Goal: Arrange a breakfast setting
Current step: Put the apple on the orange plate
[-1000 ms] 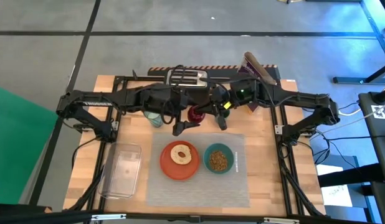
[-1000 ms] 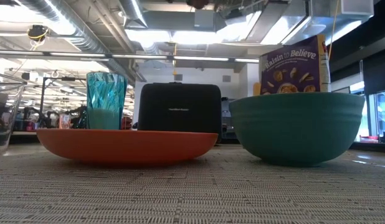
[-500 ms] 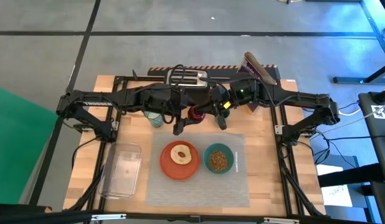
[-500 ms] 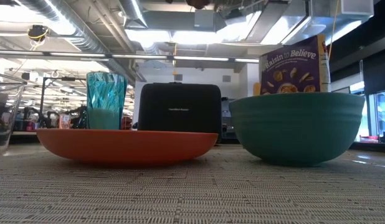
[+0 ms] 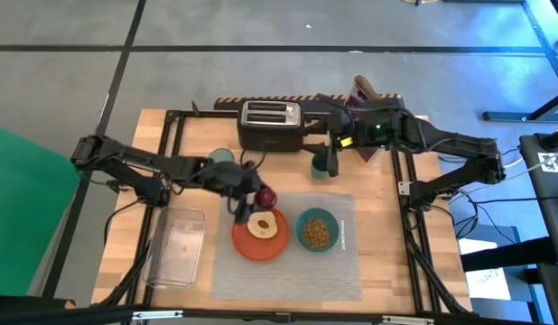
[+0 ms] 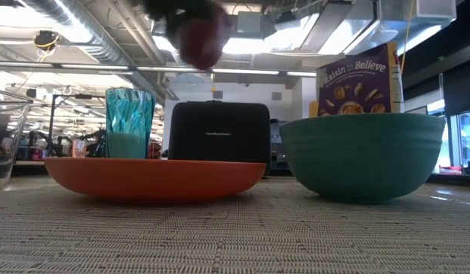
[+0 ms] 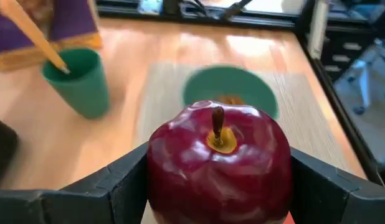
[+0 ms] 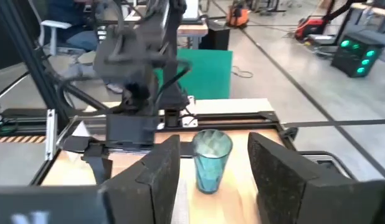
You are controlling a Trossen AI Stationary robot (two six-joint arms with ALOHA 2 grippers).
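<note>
My left gripper (image 5: 257,195) is shut on the dark red fruit (image 7: 218,163), an apple. It hangs high above the far rim of the orange plate (image 5: 238,236), where the bagel half (image 5: 263,225) lies. Plate and teal bowl (image 5: 300,226) of cereal rest on the grey placemat (image 5: 288,275). The bluish tumbler (image 8: 211,158) stands to the left of the toaster. A green cup (image 7: 77,81) holds the orange-handled spoon (image 7: 37,37). My right gripper (image 5: 330,162) hovers open beside that cup, touching nothing. My left gripper pinches the apple between its two fingers (image 7: 127,180), one on each side of its widest part (image 7: 160,174). The fingers slant down from the table's left. The apple is lifted clear above the plate, its stem end (image 7: 216,127) facing back toward the wrist.
A black toaster (image 5: 270,122) and a purple cereal box (image 5: 369,95) stand along the far edge. A clear plastic container (image 5: 175,244) lies at the near left, beside the placemat. Bare wood shows to the right of the placemat.
The apple was between both grippers in front of the toaster. It has gone with my left gripper toward the table's near left and now hangs over the plate's far rim. My right gripper has let it go and drawn back toward the far right, beside the green cup.
</note>
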